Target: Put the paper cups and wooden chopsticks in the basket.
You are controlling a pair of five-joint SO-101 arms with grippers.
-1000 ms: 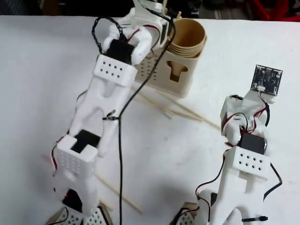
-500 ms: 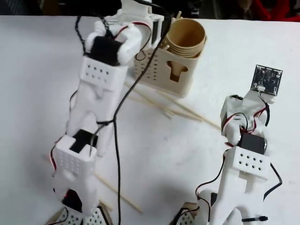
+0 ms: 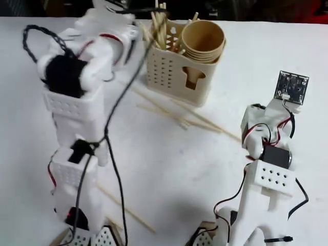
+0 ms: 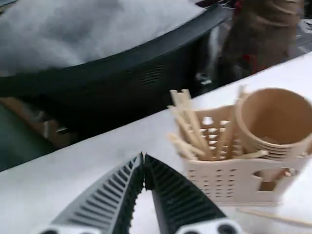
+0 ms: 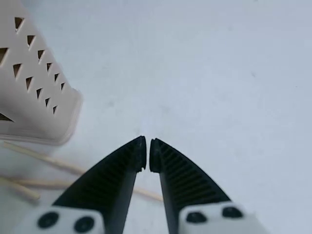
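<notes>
Swinging back from the basket [image 3: 174, 77], the left arm [image 3: 72, 107] now stands clear, its left fingers [image 4: 122, 190] together; the right fingers [image 5: 117, 180] are together too. Nearest, the high view shows two chopsticks [image 3: 128, 210] lying diagonally on the table [image 3: 179, 169]. Farther off, loose chopsticks [image 3: 179, 122] slant before the basket. Inside it, a bundle of chopsticks [image 3: 160, 25] stands upright beside stacked cups [image 3: 205, 41], mouths up.
</notes>
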